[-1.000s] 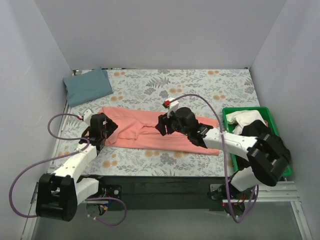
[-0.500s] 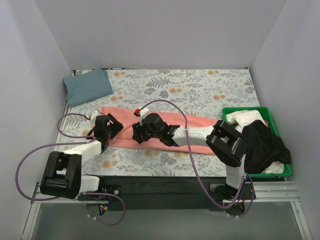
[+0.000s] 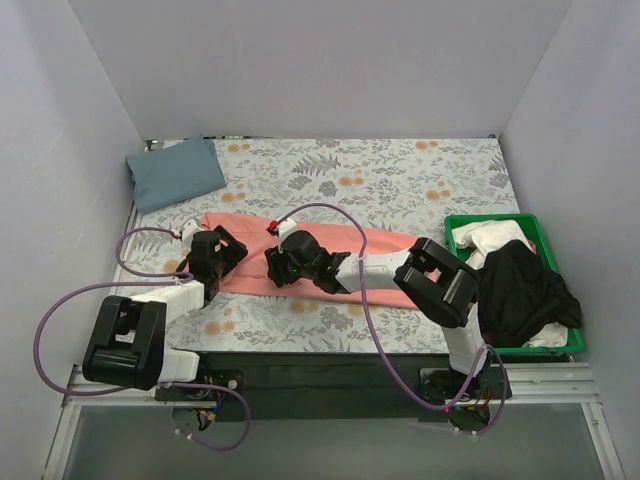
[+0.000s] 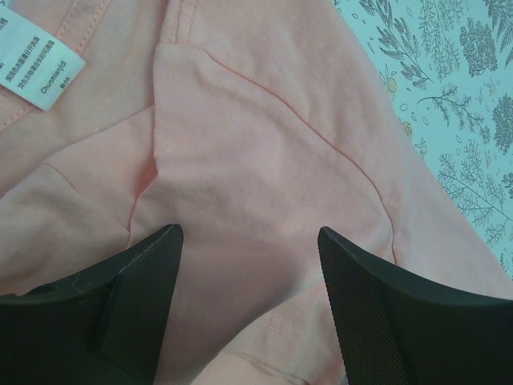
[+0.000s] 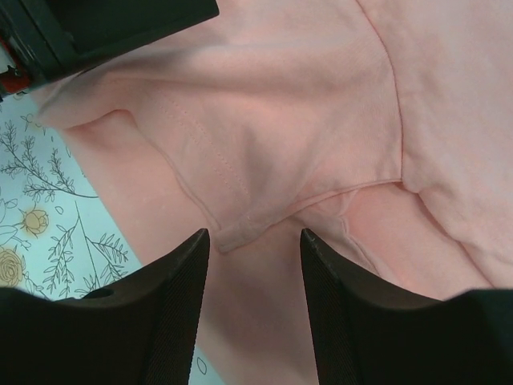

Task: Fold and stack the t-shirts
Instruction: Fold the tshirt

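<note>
The coral-pink t-shirt lies flattened in a long strip across the middle of the floral cloth. My left gripper is open low over its left end; in the left wrist view the jaws straddle pink fabric with seams and a white label. My right gripper is open just right of it; in the right wrist view the jaws straddle a sleeve hem. Neither holds cloth. The slate blue-grey t-shirt lies folded at the back left.
A green plastic bin at the right holds white and black garments. The grey floral-print cloth covers the table. Purple cables loop from both arms. Walls enclose the back and sides.
My right gripper has moved left along the pink shirt, close to my left gripper. The left gripper has shifted slightly right over the shirt's left end. The shirt has stayed in place.
</note>
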